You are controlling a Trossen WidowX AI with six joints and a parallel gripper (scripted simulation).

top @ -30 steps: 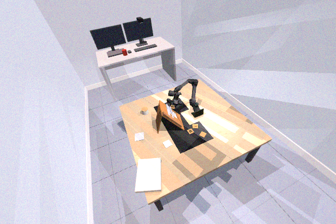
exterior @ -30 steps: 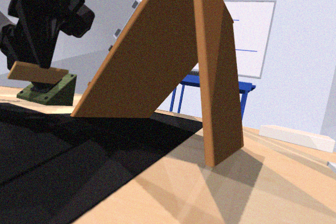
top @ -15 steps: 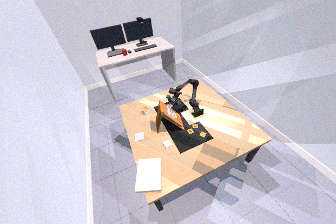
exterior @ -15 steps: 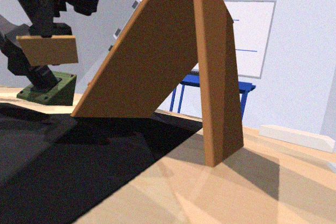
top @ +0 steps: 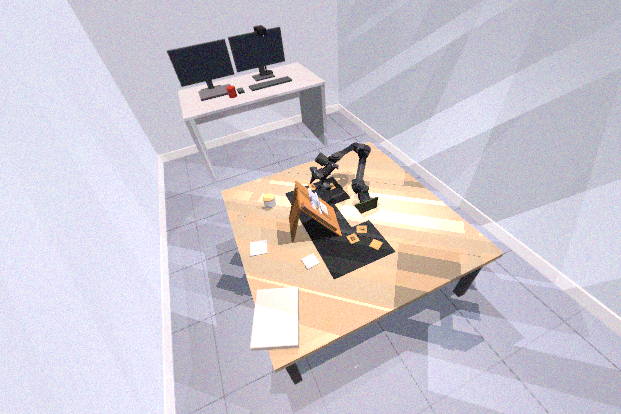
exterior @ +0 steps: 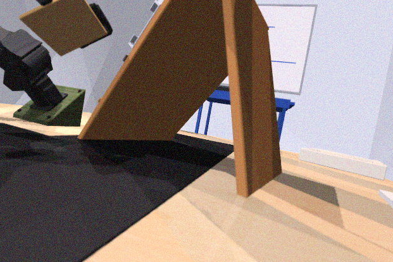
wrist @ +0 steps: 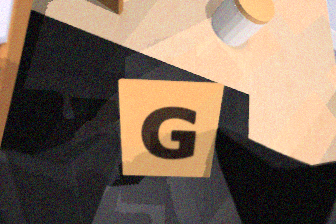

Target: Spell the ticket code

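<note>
"What lies around the gripper (top: 315, 183) (exterior: 64, 26) (wrist: 170, 130)?"

"Below it, the wooden table (top: 429, 240) (exterior: 176, 234) (wrist: 289, 75), with the black mat (top: 349, 255) (exterior: 66, 196) (wrist: 69, 60) on top. The tilted board (top: 327, 220) (exterior: 176, 63) (wrist: 11, 85) stands just beside it."

"And smaller?"

"A lidded jar (top: 269, 201) (wrist: 234, 25), off past the fingertips. Three loose tiles (top: 375, 244) lie well apart from it, beyond the board."

"Its grip?"

"Partly open, clamped on the G tile (exterior: 64, 28) (wrist: 170, 130), which sits between the fingers, tilted and raised above the mat, letter facing the wrist camera."
</note>
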